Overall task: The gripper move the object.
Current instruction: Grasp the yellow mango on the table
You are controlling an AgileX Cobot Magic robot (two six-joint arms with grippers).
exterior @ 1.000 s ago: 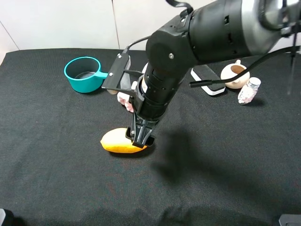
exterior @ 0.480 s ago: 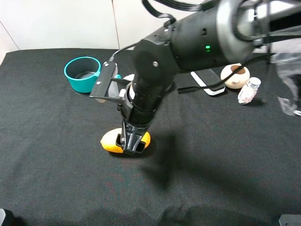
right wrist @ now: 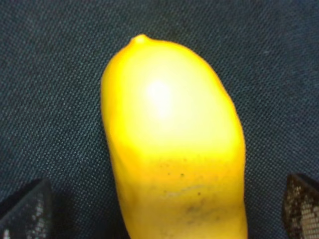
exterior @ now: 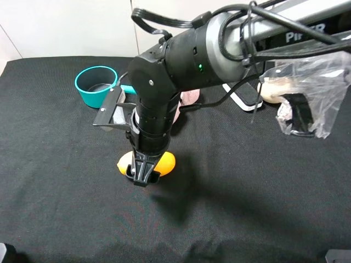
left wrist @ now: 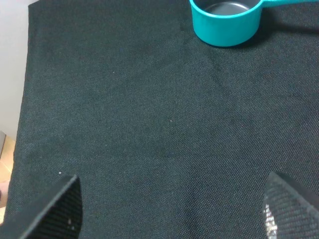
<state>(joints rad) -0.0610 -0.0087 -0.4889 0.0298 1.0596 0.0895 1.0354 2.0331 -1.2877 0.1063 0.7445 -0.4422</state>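
The yellow-orange mango lies on the black cloth left of the middle. The right arm reaches across, and its gripper points straight down over the fruit. In the right wrist view the mango fills the picture between the two fingertips, which stand apart from it on both sides; the right gripper is open. The left gripper is open and empty over bare cloth, and does not show in the high view.
A teal cup stands at the back left and also shows in the left wrist view. Behind the arm lie a pink plush roll and a white-and-black block. A clear plastic bag on the arm hangs in front of a beige teapot at the right.
The right arm has swung left, and its gripper has moved from the mango's right end towards its left part. The plastic-wrapped arm section has come into view at the right.
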